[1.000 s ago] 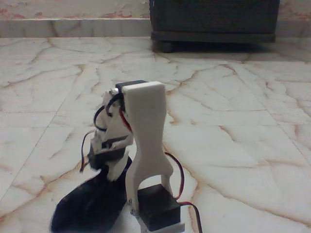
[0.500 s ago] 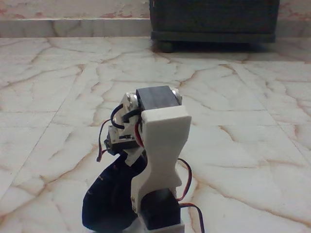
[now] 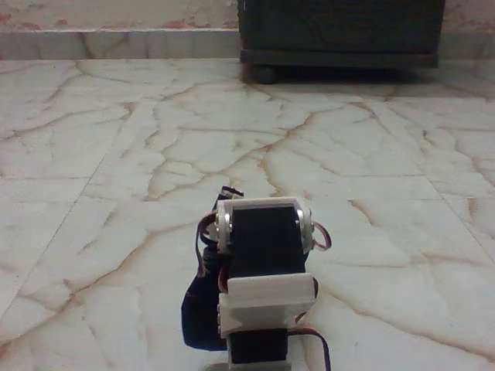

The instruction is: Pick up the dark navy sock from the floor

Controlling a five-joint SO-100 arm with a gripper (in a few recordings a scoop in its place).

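The dark navy sock (image 3: pixel 199 313) hangs as a bunched dark mass just left of and behind my arm (image 3: pixel 263 270), low in the fixed view. Its lower end reaches close to the cream marble floor (image 3: pixel 116 154); whether it touches is unclear. My arm is folded back toward the camera, with its black servo and white bracket in front. They hide my gripper's fingers, which hold the top of the sock behind them.
A dark wooden cabinet (image 3: pixel 340 31) on small feet stands at the back right against the wall. A low marble skirting (image 3: pixel 116 42) runs along the back. Open veined tiles stretch on all sides of the arm.
My arm has folded up and back toward the camera. The sock went with it, off its spread on the floor at lower left, and now hangs bunched beside the arm.
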